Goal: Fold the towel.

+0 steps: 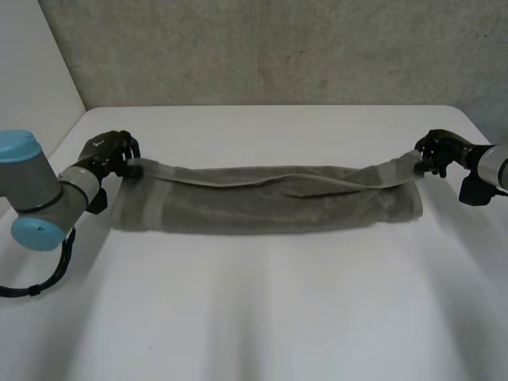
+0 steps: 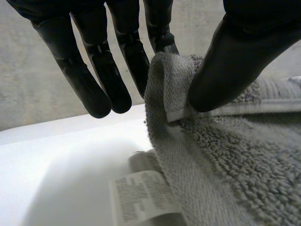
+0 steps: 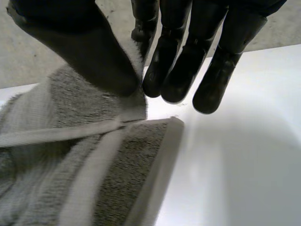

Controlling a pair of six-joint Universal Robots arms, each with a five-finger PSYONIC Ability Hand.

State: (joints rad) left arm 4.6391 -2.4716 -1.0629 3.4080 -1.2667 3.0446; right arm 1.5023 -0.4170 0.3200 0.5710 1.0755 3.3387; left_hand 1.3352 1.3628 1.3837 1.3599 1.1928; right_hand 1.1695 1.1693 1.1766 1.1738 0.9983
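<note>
Towel (image 1: 262, 205) stretches across the white table (image 1: 262, 317), left hand (image 1: 111, 153) pinching its left corner between thumb and fingers, right hand (image 1: 438, 151) its right corner.

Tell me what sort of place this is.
Probably a robot lab or test room: a white table, a concrete wall behind it, and the left hand and right hand each pinching an end of a grey towel.

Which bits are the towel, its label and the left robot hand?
towel (image 1: 262, 210), head view, middle of the cloth.
label (image 2: 141, 197), left wrist view, its printed face.
left robot hand (image 1: 111, 153), head view, back of the hand.
</note>
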